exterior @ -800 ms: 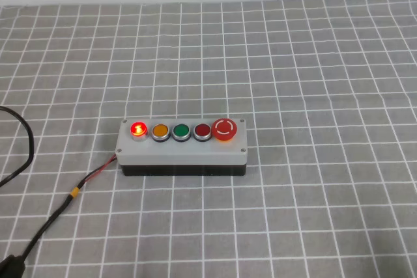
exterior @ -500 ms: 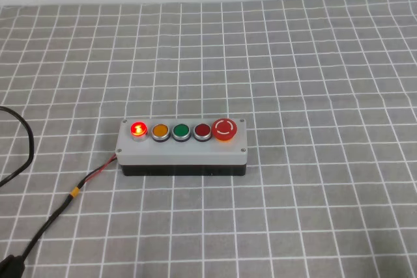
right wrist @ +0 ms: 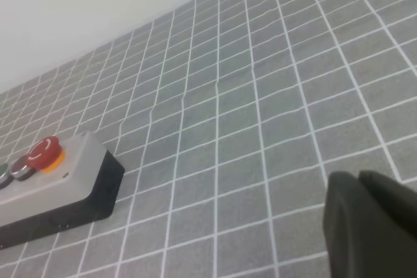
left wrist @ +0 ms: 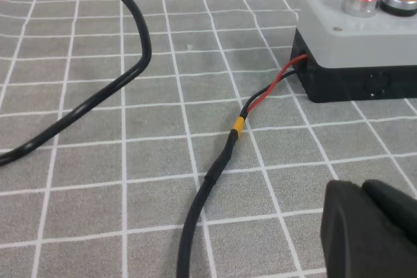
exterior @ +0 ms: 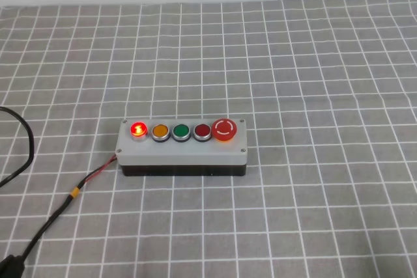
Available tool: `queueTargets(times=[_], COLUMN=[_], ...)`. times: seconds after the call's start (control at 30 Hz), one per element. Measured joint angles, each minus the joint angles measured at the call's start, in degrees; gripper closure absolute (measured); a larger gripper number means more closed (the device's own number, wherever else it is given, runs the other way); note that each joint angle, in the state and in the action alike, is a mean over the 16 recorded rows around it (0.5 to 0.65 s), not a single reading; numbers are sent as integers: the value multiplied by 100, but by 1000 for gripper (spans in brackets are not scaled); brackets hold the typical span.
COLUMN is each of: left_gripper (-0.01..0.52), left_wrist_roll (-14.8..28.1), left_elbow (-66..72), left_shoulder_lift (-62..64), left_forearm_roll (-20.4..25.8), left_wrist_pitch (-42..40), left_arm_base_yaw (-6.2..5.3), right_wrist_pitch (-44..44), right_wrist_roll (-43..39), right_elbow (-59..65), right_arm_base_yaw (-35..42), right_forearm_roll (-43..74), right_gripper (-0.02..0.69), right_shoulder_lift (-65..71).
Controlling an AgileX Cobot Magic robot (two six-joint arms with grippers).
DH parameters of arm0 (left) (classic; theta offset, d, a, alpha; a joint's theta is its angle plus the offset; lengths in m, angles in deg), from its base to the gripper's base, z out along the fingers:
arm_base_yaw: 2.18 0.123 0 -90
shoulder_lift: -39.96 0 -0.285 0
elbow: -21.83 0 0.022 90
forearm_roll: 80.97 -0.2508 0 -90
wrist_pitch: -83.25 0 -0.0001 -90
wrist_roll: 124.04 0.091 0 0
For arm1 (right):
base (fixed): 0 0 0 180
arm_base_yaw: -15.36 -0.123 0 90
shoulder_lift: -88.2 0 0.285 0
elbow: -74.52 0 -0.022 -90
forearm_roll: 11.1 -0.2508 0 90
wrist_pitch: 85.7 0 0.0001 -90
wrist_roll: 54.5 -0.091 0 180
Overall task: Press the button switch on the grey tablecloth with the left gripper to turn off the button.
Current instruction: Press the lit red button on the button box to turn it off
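Box (exterior: 182, 148) sits near the middle of the cloth (exterior: 313, 63), long side facing the high camera, black base down. Five buttons in a row on top: lit red button (exterior: 138, 129) at the left end, then amber (exterior: 160, 131), green (exterior: 180, 131), dark red (exterior: 202, 131), and the big mushroom (exterior: 225, 129) at the right end. The end button is glowing. Nothing touching it.

Red-black wires (exterior: 99, 172) leave the box's left end low down, pass a yellow band (exterior: 75, 192) and merge into a black cable (exterior: 39, 236) running to the bottom-left corner. A second cable (exterior: 23, 141) loops in from the left edge.

Only the left gripper's dark tip shows in the high view, at the bottom-left corner. Left gripper (left wrist: 368, 232): only a dark bulk in the bottom-right corner of its wrist view, low over the cloth, off the box's left end and well short of it, the cable lying to the left in that view. That camera sees the lit button and the amber one at top right. Fingers not resolvable, can't tell if apart or together.

Right gripper (right wrist: 371, 226): same story, a dark mass at the bottom right of its own view, off to the box's right, well apart from it, mushroom end nearest. Finger state can't be told either.
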Motion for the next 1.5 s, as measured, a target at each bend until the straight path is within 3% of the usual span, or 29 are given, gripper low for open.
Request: queueTargets(times=[0.53, 1.13, 1.5], left_gripper=[518, 518, 518], left_wrist_roll=[0, -30, -199], left_elbow=[0, 1, 8], left_shoulder_lift=[0, 0, 0], left_forearm_roll=[-50, -688, -707], left_wrist_pitch=[0, -41, -1128], left_arm_base_yaw=[0, 0, 0], right_wrist_pitch=[45, 57, 64], right_wrist_roll=[0, 0, 0], right_elbow=[0, 0, 0], right_arm_base_yaw=[-18, 324, 366], right_forearm_roll=[0, 0, 0], right_gripper=[682, 682, 682], right_shoulder_lift=[0, 0, 0])
